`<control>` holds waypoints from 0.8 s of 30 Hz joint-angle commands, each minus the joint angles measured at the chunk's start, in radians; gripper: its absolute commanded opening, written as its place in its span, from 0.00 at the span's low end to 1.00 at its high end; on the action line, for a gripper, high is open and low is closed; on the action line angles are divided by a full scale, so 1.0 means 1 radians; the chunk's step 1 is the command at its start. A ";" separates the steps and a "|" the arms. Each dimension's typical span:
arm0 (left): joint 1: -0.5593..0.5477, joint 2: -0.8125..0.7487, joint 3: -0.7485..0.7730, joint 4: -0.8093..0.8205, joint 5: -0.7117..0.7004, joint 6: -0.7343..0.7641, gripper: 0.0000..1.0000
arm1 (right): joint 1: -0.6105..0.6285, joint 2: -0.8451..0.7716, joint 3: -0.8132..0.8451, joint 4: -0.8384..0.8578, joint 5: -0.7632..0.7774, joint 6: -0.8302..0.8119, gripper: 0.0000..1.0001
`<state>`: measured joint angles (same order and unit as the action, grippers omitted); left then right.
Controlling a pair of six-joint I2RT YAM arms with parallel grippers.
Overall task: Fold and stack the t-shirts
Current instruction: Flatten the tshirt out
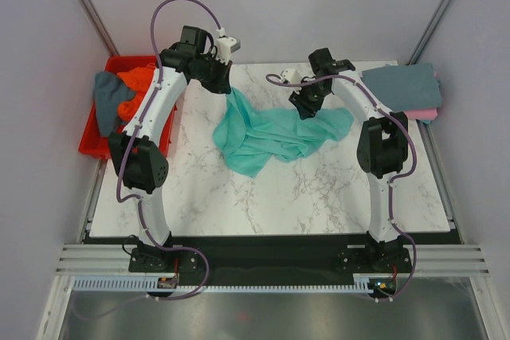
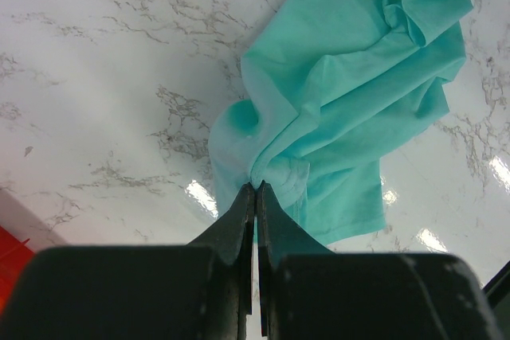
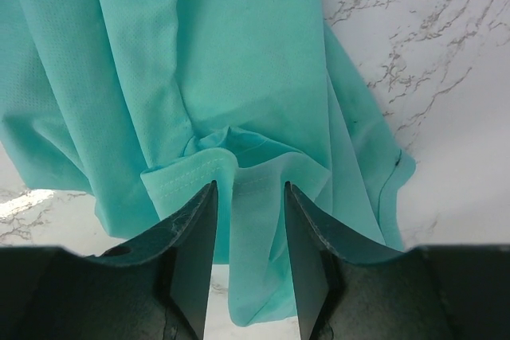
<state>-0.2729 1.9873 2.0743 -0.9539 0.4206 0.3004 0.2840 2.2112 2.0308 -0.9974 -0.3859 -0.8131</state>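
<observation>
We find the teal t-shirt (image 1: 275,134) lying crumpled across the middle of the marble bench (image 1: 263,197), slung loosely between the two arms. One end is drawn up toward the far left and the other spreads out to the right.

The left pincer (image 2: 256,189) is clenched. In its wrist view the two fingers meet with barely a slit between them. A puckered bit of the shirt's edge is pinched at their tips, and the cloth bunches into a small knot just beyond. From above, we see that same end of the shirt rising to the left wrist.

The right pincer (image 3: 247,197) stands released, its fingers (image 3: 195,224) parted by a clear gap. A stitched hem of the shirt runs across that gap, and a fold of fabric lies between and below the tips. The inner faces of the fingers are close to the cloth, but we cannot tell whether they touch it. In the overhead view this pincer sits over the right part of the shirt, toward the far side of the bench.

At the far left corner of the bench, a red bin (image 1: 90,144) holds a grey-blue garment (image 1: 107,97) and an orange garment (image 1: 133,81). At the far right corner of the bench, a folded grey-blue shirt (image 1: 401,85) lies on top of a pink shirt (image 1: 426,114).
</observation>
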 commanded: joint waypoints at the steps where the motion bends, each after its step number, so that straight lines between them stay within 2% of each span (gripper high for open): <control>1: -0.005 -0.022 0.004 0.023 0.006 -0.011 0.03 | 0.004 0.019 -0.007 -0.020 -0.013 -0.023 0.47; 9: -0.008 -0.025 0.001 0.023 0.001 -0.012 0.03 | 0.009 0.056 0.016 -0.017 -0.005 -0.009 0.44; 16: -0.009 -0.028 0.000 0.023 0.000 -0.012 0.03 | 0.014 0.056 0.051 -0.012 0.001 0.000 0.34; 24: -0.014 -0.024 0.004 0.026 0.009 -0.015 0.03 | 0.014 0.016 0.065 -0.010 0.021 -0.011 0.33</control>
<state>-0.2783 1.9873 2.0720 -0.9535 0.4202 0.3004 0.2909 2.2768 2.0579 -1.0084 -0.3733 -0.8093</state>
